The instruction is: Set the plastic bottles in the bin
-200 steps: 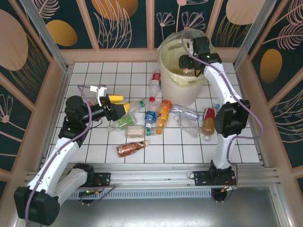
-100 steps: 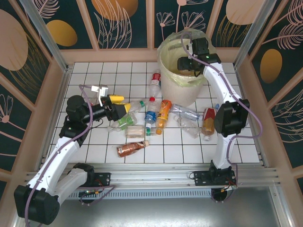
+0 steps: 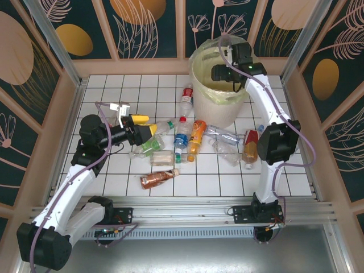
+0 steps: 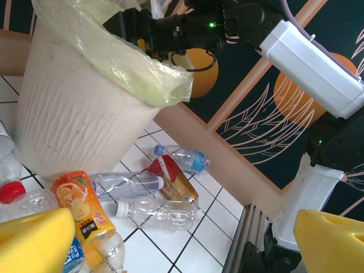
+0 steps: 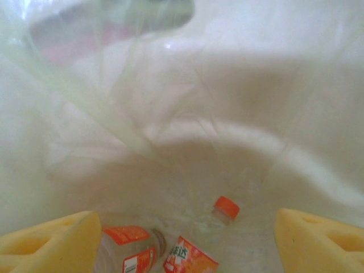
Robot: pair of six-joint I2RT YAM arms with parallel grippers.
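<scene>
- Right gripper [image 3: 220, 73] has spread its fingers wider over the bin [image 3: 211, 111]. They are now well apart with nothing between them, which looks like a release.
- Dropped bottles [image 5: 132, 253] lie on the bin floor, below and between its fingertips.
- Left gripper [image 3: 149, 130] is fully spread and empty. It hovers over the loose bottles [image 3: 196, 135] on the table [image 3: 227, 182], one orange-labelled just beside a finger. Probably staged for the next pick.

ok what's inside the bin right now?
In the bin, on its clear liner: an orange-capped bottle and a red-orange-labelled bottle, at least. The yellow fingers cover the floor's near corners, so more may be hidden there.
</scene>
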